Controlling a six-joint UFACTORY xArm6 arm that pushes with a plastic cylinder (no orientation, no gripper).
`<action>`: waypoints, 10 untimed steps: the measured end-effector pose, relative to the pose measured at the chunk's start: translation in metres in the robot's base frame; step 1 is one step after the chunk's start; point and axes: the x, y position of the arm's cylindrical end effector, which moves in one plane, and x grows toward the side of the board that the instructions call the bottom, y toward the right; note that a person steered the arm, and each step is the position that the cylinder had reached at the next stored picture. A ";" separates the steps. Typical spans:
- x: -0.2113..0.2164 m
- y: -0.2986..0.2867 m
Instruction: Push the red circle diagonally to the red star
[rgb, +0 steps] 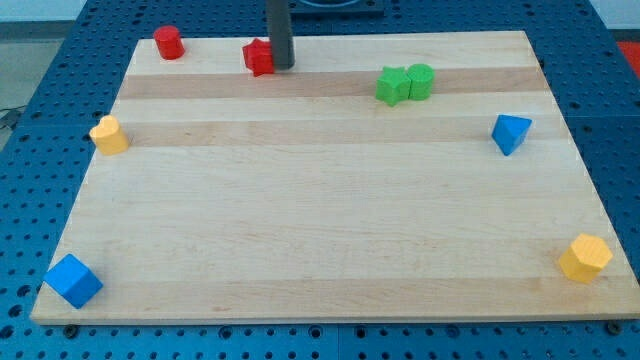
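My tip (282, 66) rests on the wooden board (320, 240) near the view's top edge, just at the right side of the red star (259, 57), touching it or all but touching; I cannot tell which. I carry nothing: my end is a bare dark rod with no jaws to open or close, standing upright above the tip.

The red circle (168, 42), a short cylinder, sits at the board's top left corner, well apart from the red star, which lies to its right and slightly lower in the view. Bare board lies between them.

I count eight blocks in all. Two are red: the circle and the star. Two are green: a green star (393, 86) and a green circle (421, 80), side by side and touching, right of centre near the view's top. Two are blue: a blue triangle (510, 133) near the right edge, and a blue cube (73, 280) at the bottom left corner. Two are yellow: a yellow block (109, 135) with a rounded top near the left edge, whose exact shape I cannot make out, and a yellow hexagon (585, 258) at the bottom right corner.

The board lies on a blue perforated table (40, 90), which shows on every side of it.
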 end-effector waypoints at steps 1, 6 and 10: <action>0.035 -0.078; -0.049 -0.220; -0.080 -0.170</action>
